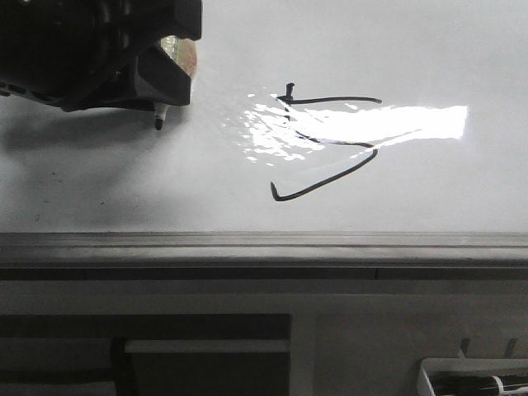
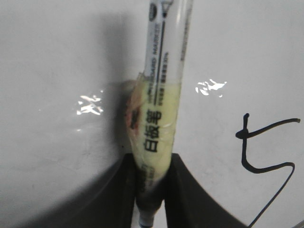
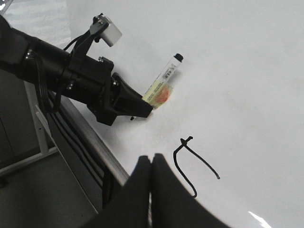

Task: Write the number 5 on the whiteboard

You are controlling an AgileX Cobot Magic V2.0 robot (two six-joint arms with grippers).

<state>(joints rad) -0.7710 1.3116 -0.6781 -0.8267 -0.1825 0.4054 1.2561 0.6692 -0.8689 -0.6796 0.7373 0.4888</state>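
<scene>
The number 5 [image 1: 326,148] is drawn in thin black strokes in the middle of the whiteboard [image 1: 429,58], partly washed out by glare. It also shows in the left wrist view as the number 5 [image 2: 266,156] and in the right wrist view only as two strokes meeting at the top. My left gripper [image 1: 169,95] hangs at the board's left, shut on a marker [image 2: 159,109] wrapped in yellow tape. The marker tip [image 1: 157,124] points down, left of the number. My right gripper [image 3: 151,164] is shut with nothing in it, held well clear of the number.
A grey metal rail [image 1: 264,247] runs along the whiteboard's near edge. Below it at the right stands a white tray [image 1: 429,375] holding another marker [image 1: 478,384]. The left arm [image 3: 71,76] with its cables reaches over the board's edge.
</scene>
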